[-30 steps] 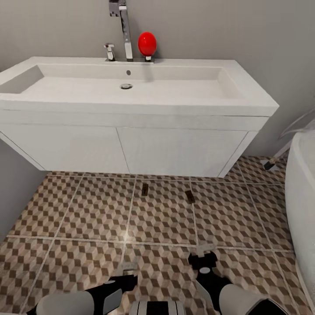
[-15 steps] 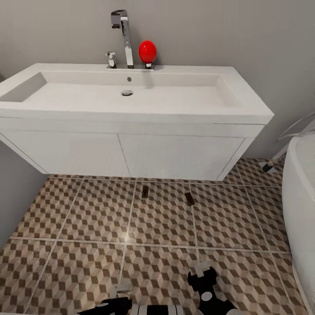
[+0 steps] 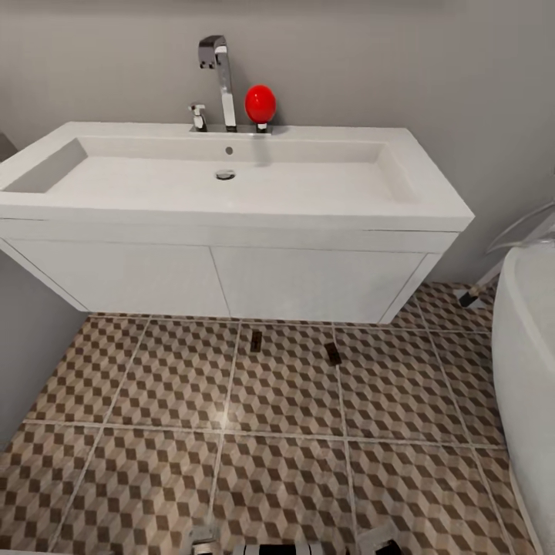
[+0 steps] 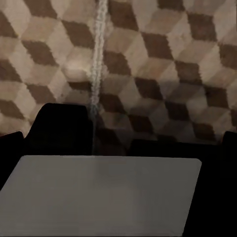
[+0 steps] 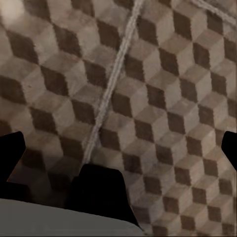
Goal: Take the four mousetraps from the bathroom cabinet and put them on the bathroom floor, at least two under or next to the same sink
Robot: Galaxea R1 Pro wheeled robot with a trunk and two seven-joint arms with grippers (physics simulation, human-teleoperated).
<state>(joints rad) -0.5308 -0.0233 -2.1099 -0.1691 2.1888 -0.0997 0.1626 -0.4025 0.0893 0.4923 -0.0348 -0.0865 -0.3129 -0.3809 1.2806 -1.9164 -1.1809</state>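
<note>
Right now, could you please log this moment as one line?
mousetraps: two on floor | by sink | grippers: empty

Two mousetraps on the bathroom floor [image 3: 154,385]
We see one mousetrap [image 3: 256,342] and another mousetrap [image 3: 333,354] lying flat, just before the sink [image 3: 231,185]

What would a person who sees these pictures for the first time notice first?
Probably the wide white sink on its wall-hung vanity, with a chrome tap and a bright red ball-like thing at the back rim. Next, the cube-patterned floor, where two small mousetraps lie in front of the vanity. A white bathtub edge stands at the right.
</note>
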